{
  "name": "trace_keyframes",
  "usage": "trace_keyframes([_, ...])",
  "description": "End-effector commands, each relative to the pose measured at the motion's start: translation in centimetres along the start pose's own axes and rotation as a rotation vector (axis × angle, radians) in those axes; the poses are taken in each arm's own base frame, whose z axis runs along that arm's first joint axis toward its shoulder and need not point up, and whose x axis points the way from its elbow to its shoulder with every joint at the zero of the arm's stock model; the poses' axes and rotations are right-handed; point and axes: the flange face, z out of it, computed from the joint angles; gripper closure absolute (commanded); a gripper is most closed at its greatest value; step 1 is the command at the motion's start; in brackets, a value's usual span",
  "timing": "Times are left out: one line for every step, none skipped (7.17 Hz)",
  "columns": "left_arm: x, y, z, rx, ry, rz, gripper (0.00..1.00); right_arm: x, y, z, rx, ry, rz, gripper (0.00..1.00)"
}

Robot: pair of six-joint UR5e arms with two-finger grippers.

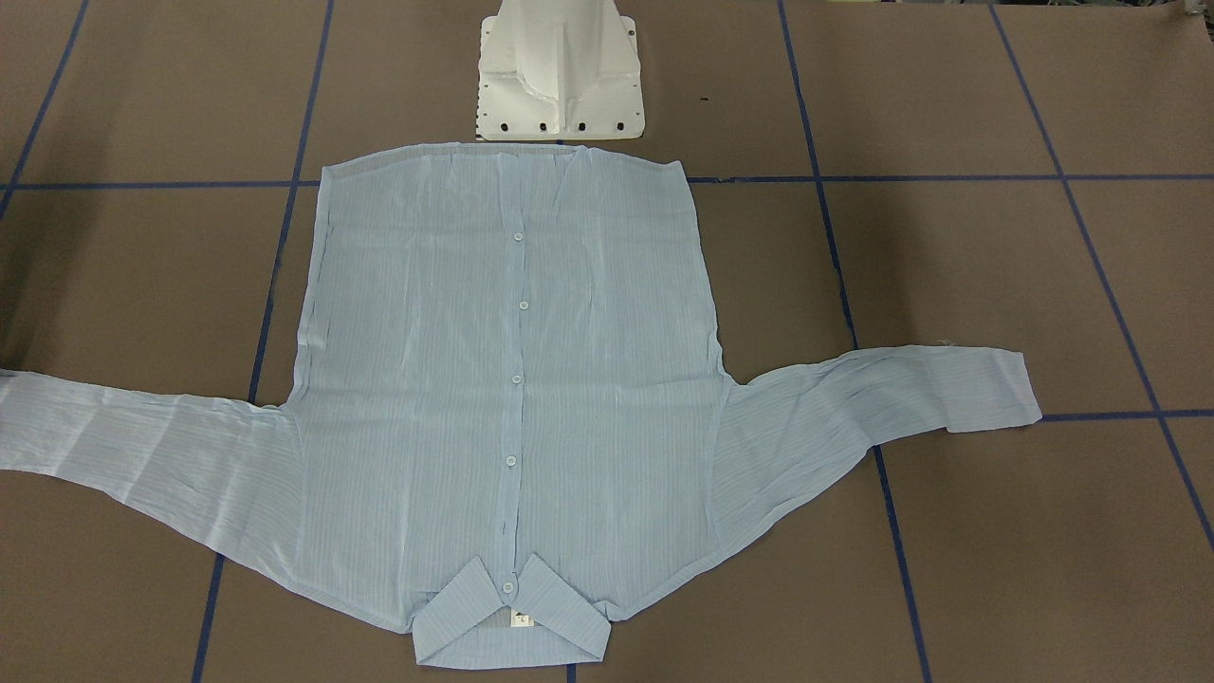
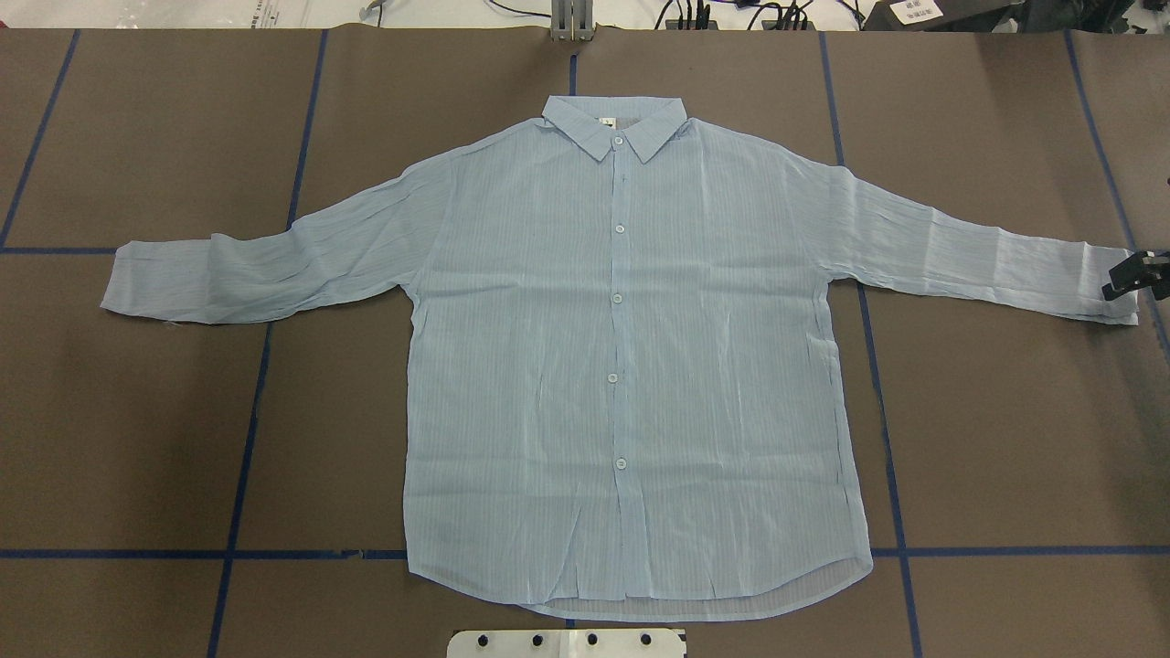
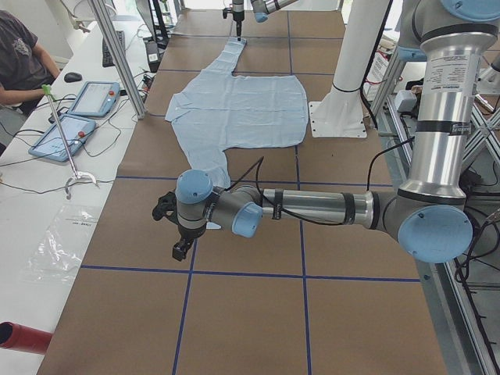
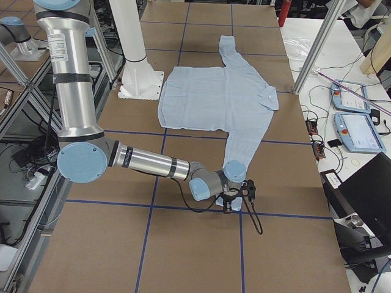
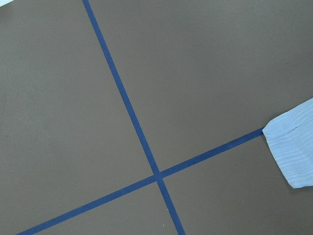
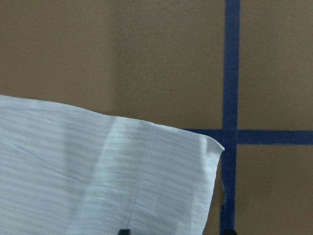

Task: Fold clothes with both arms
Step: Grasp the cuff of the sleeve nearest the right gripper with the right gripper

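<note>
The pale blue striped shirt (image 2: 622, 366) lies flat and buttoned on the brown table, collar (image 2: 612, 123) away from the robot, both sleeves spread sideways. My right gripper (image 2: 1133, 276) sits at the right sleeve's cuff (image 2: 1092, 283). In the right wrist view its two fingertips (image 6: 124, 231) stand apart, open, with the cuff's end (image 6: 146, 181) between them. My left gripper (image 3: 178, 250) hovers just beyond the left sleeve's cuff (image 5: 293, 152). It shows only in the exterior left view, so I cannot tell whether it is open or shut.
The white base block (image 2: 567, 642) stands just behind the shirt's hem. Blue tape lines (image 2: 247, 439) grid the table. Along the far side runs a white bench with teach pendants (image 3: 78, 117), cables, a metal post (image 3: 117, 55) and a seated person (image 3: 19, 55).
</note>
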Motion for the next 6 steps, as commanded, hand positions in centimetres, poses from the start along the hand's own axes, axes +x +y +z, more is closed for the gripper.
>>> trace_keyframes([0.1, 0.0, 0.1, -0.001, 0.001, 0.001, 0.0, -0.3, 0.2, 0.6, -0.011, 0.001, -0.005, 0.54])
trace_keyframes([0.0, -0.1, 0.0, 0.001, 0.0, 0.0, 0.0, -0.2, 0.2, 0.7, -0.015, 0.002, -0.004, 0.54])
trace_keyframes([0.0, -0.1, 0.1, -0.001, -0.001, 0.001, 0.0, -0.4, 0.1, 0.8, -0.017, 0.002, -0.006, 0.58])
trace_keyframes([0.0, -0.2, 0.0, 0.001, -0.002, 0.001, 0.0, -0.7, -0.2, 0.7, -0.022, 0.003, -0.002, 0.66])
trace_keyframes([0.0, -0.4, 0.0, 0.001, -0.001, 0.003, 0.0, -1.2, -0.4, 0.3, -0.016, -0.001, -0.008, 0.66])
trace_keyframes([0.0, -0.5, 0.0, 0.001, -0.003, 0.003, 0.0, -1.5, -0.7, 0.0, -0.012, -0.008, -0.012, 0.69])
